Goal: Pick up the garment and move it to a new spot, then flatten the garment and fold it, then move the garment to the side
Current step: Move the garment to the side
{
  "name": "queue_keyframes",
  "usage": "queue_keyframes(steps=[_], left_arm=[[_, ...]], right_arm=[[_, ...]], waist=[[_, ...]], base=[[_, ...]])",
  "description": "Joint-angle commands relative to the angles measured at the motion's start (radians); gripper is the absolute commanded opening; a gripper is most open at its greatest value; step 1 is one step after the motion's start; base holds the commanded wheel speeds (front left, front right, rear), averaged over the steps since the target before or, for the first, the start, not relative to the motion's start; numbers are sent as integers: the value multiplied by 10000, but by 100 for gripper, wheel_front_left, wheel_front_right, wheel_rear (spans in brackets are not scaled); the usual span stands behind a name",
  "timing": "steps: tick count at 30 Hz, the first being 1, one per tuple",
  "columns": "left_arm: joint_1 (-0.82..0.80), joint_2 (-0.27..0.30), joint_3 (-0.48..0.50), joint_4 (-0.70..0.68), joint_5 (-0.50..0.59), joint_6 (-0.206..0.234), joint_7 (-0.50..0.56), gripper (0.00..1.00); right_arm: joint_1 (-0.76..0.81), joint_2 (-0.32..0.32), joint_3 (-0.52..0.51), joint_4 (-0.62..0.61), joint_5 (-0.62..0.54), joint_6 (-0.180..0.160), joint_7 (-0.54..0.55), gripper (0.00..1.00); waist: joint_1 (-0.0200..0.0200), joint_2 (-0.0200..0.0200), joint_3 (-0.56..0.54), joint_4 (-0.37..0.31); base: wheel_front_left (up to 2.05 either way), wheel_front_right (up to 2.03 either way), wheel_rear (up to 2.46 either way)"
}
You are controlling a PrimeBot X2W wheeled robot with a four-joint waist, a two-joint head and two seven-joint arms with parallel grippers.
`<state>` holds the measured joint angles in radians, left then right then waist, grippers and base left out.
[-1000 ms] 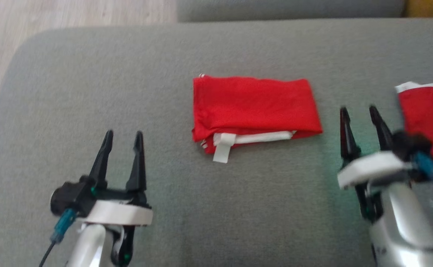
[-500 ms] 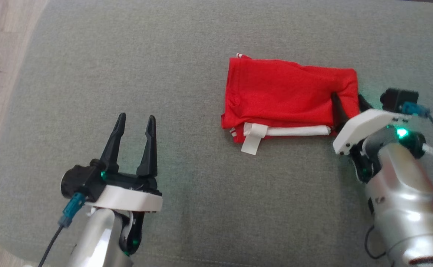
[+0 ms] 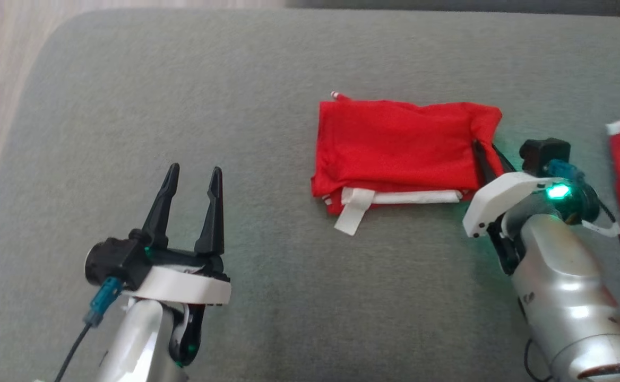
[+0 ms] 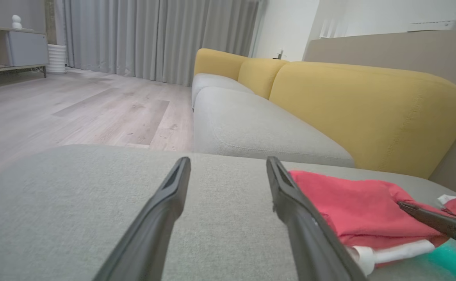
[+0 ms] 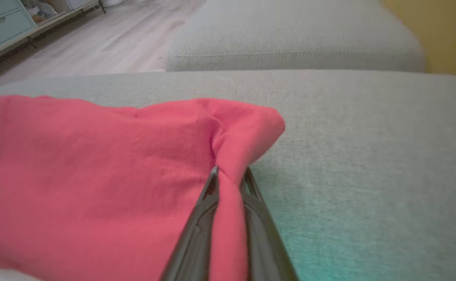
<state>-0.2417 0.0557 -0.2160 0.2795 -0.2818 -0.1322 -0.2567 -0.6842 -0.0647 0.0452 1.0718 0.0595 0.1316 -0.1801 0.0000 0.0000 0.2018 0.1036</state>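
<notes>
The garment (image 3: 395, 146) lay folded into a flat red rectangle at the middle of the grey sofa seat (image 3: 182, 79), so the step in hand appeared to be the move to the side. The right gripper (image 3: 486, 154) was clenched on the garment's right edge, bunching thin knit cloth. The left gripper (image 3: 195, 171) stood released, well apart to the left. The next move would call for a low, even pull, keeping the layers and white trim (image 3: 416, 196) stacked on the coarse upholstery.
</notes>
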Motion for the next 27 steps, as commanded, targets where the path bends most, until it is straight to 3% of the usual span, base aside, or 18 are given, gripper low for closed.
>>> queue_keyframes(steps=[1,7,12,20,21,27], left_arm=[[-172,181,367,-362,39,15,-51,100],[-55,202,243,-413,63,15,-51,100],[-61,272,65,-393,67,15,-51,100],[-386,532,-245,-472,-11,15,-51,100],[-386,532,-245,-472,-11,15,-51,100],[-700,838,-543,-556,-210,15,-51,100]], right_arm=[[-77,143,365,-372,-138,-9,-238,0],[129,-28,1122,-964,-749,-9,-490,0],[155,-658,1706,-1732,-920,-9,-246,0],[-78,-3038,1801,-3068,-1190,-9,745,0],[-78,-3038,1801,-3068,-1190,-9,745,0],[-47,-4573,1021,-3753,-1358,-9,1409,0]], waist=[[0,0,-288,-411],[0,0,-521,-1263],[0,0,-408,-1939],[0,0,295,-2400],[0,0,295,-2400],[0,0,1007,-2417]], base=[[0,0,0],[0,0,0],[0,0,0],[0,0,0],[0,0,0],[0,0,0]])
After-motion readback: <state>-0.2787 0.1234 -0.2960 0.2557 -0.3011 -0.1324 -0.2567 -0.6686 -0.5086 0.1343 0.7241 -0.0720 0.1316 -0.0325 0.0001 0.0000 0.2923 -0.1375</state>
